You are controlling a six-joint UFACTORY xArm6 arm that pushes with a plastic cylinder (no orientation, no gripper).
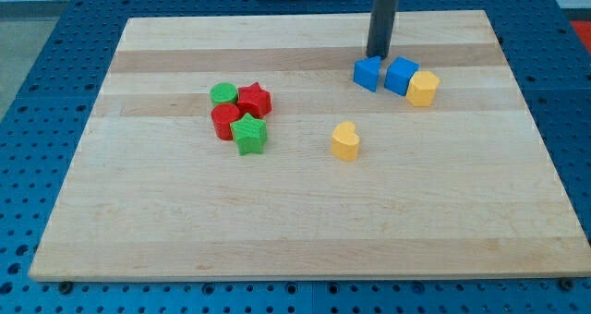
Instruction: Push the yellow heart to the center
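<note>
The yellow heart (345, 141) lies on the wooden board (305, 231), a little to the right of the board's middle. My tip (377, 55) is toward the view's top, right behind two blue blocks (367, 73) (401, 75). It stands well above and a little to the right of the yellow heart, apart from it. A yellow hexagon block (423, 88) touches the right blue block.
A cluster at the view's left holds a green round block (223, 95), a red star (254, 100), a red block (224, 121) and a green star (248, 134), all touching. The board rests on a blue perforated table (55, 83).
</note>
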